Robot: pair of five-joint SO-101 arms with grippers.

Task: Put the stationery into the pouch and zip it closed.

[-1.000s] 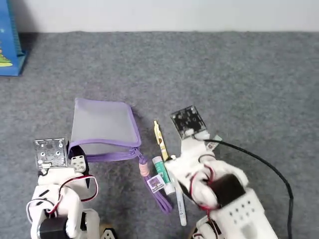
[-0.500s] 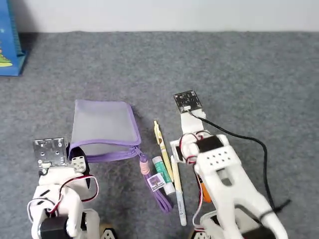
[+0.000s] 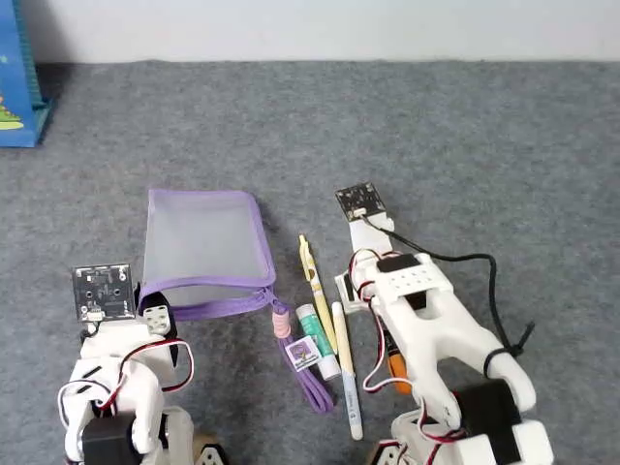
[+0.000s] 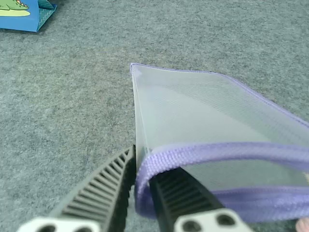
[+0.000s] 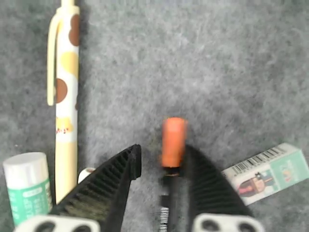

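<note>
A purple mesh pouch (image 3: 203, 250) lies with its near left corner held up and its open rim toward the arms. My left gripper (image 4: 141, 186) is shut on that purple rim (image 4: 203, 153) at the near left corner (image 3: 155, 312). Beside the pouch lie a yellow spotted pen (image 3: 314, 281), a green glue stick (image 3: 316, 337) and a white pen (image 3: 345, 376). My right gripper (image 5: 163, 152) stands open just above the carpet. An orange-capped marker (image 5: 173, 140) lies between its fingers, closer to one of them. The right arm (image 3: 412, 291) covers most of the marker (image 3: 397, 366) from above.
A small eraser with a barcode (image 5: 266, 169) lies close to the right gripper. The pouch's purple strap (image 3: 308, 380) and pink bead (image 3: 281, 325) trail beside the glue stick. A blue box (image 3: 17, 77) stands at the far left by the wall.
The right arm has unfolded and come down over the orange marker, its wrist now low near the pens. The left gripper kept hold of the pouch rim, which shifted slightly.
</note>
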